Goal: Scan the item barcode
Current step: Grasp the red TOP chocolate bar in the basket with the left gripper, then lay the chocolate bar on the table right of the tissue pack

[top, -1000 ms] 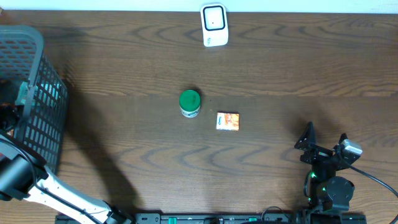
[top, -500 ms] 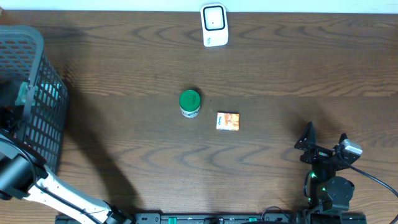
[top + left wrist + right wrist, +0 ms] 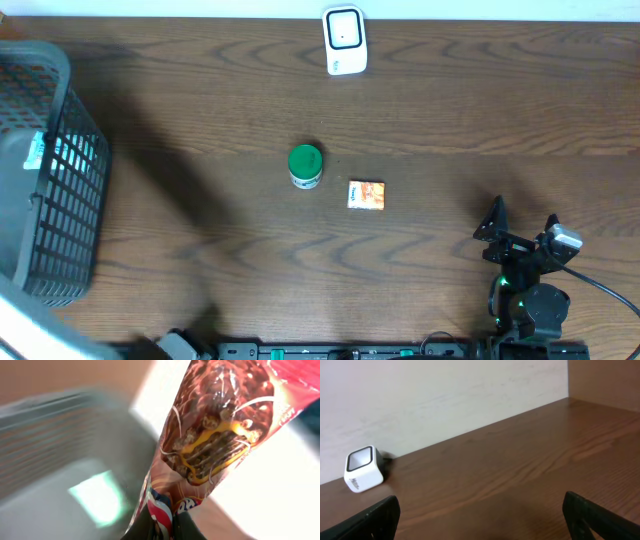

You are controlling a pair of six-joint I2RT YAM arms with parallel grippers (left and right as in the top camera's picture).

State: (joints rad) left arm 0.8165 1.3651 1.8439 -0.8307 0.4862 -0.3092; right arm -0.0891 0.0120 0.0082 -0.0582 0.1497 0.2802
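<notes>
Where the brown wooden table (image 3: 200,100) runs out on the left, a dark mesh basket (image 3: 60,200) stands at its edge; a pale, blurred streak of the left arm (image 3: 25,325) crosses the bottom-left corner of the overhead view, and its end is out of that picture. On the left wrist camera the left gripper (image 3: 161,529) has its jaws pressed together on the lower end of a snack packet (image 3: 220,425); the packet is glossy red and brown with a picture of a chocolate-coated, caramel-filled bar, and it rises tilted up and to the right from the dark fingers (image 3: 139,529); behind it the grey basket wall is smeared by blur, so I cannot tell how high the packet sits over it.

Near the middle of the table a small jar (image 3: 305,166) with a green lid stands upright; just to its right, not touching, a small orange box (image 3: 366,194) lies flat. At the far edge, close to the pale wall (image 3: 445,395), sits the white scanner (image 3: 344,40), its pale window framed in black.

At the right, near the front edge, the right gripper (image 3: 521,224) has its jaws spread wide with nothing between them; its wrist camera shows one black finger (image 3: 372,519) at each lower corner, bare wood between, and the scanner far off to the left.
</notes>
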